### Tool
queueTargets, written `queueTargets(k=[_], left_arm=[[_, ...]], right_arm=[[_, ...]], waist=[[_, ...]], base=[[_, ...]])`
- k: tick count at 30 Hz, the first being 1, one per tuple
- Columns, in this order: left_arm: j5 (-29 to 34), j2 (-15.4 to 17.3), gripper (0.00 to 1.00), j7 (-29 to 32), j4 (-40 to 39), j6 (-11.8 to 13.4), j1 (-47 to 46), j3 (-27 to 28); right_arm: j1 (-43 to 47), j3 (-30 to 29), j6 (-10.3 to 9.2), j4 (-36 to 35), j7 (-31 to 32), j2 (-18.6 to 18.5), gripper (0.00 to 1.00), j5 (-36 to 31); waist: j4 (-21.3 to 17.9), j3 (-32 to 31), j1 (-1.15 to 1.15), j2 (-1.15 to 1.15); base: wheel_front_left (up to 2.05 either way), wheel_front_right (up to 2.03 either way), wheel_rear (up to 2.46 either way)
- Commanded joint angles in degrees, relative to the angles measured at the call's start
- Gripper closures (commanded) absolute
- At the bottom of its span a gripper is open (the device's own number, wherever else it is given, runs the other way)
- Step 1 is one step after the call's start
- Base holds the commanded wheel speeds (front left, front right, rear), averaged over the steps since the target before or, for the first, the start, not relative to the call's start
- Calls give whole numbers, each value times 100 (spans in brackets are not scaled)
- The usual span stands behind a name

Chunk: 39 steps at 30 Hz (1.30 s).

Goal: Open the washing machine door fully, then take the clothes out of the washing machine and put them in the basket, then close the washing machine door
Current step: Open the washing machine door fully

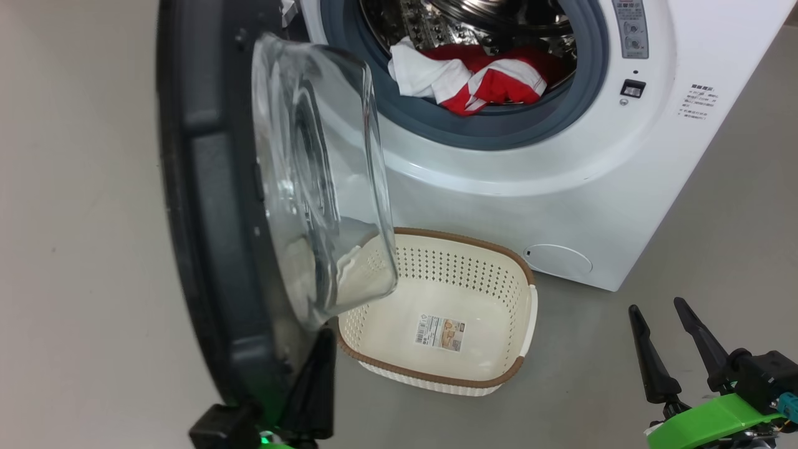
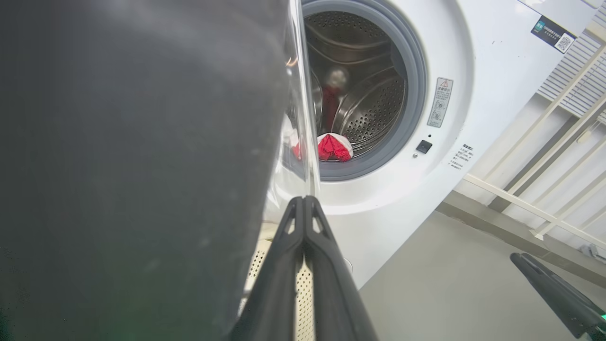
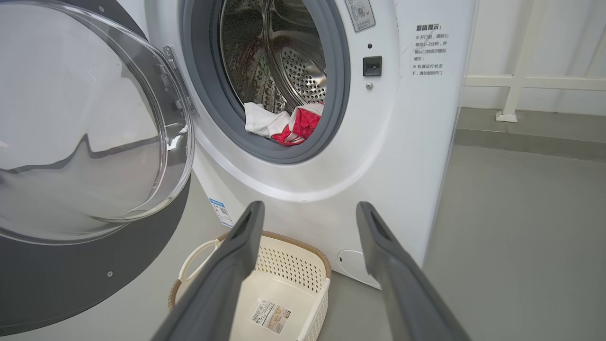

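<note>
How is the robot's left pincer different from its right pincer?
The left pincer is shut, fingers pressed together; the right pincer is open, fingers apart. The left pincer sits right beside the washing machine door; the right pincer hangs over the grey floor, away from it. Both have two long dark fingers and hold nothing.

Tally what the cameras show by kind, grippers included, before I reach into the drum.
washing machine: 1
washing machine door, open: 1
basket, nothing put in it yet: 1
heap of clothes in the drum: 1 (red and white; separate pieces cannot be told)
grippers: 2 (left gripper shut, right gripper open)
Total: 6
</note>
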Motion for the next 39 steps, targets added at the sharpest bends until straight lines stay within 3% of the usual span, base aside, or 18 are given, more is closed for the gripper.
queueTargets(k=[1, 25, 39], left_arm=[[64, 63, 100, -36, -145, 79, -31, 391], [624, 63, 100, -36, -210, 199, 128, 2055], [1081, 63, 100, -36, 80, 82, -376, 3277]], right_arm=[[-52, 126, 36, -145, -52, -68, 0, -23], [-121, 133, 36, -168, -52, -142, 0, -26], [-178, 177, 36, -164, -52, -194, 0, -22]], waist=[[18, 25, 0, 0], [121, 185, 0, 0], [79, 301, 0, 0]], base=[[0, 0, 0], [0, 0, 0], [0, 0, 0]])
